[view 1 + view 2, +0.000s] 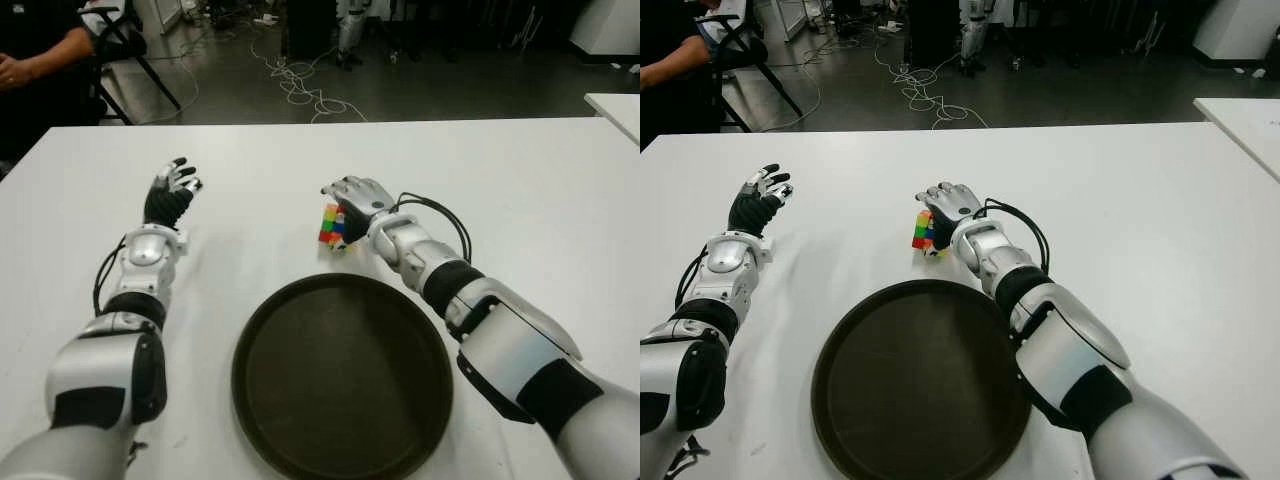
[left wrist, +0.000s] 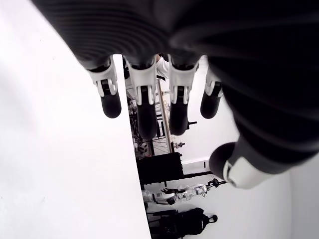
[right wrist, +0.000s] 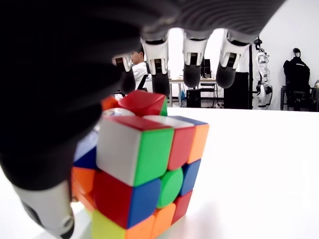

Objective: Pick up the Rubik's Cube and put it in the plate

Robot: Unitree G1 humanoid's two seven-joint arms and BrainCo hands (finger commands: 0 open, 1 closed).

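Left hand [image 1: 170, 195] is idling over the white tabletop [image 1: 520, 190] on the far left, fingers spread and loose, holding nothing. Centre: the multicoloured Rubik's Cube [image 1: 332, 226] is sitting on the table just beyond the rim of the round dark brown plate [image 1: 250, 340], not in it. Right hand [image 1: 357, 200] is pressing up against the cube's right side; in the right wrist view fingers [image 3: 192, 67] are arching over the top and the thumb is alongside, but not clamped, so reach/pre-grasp step. Next move, I reckon: curl fingers and thumb onto opposite faces, lift clear of the rim, bring it back over the plate.
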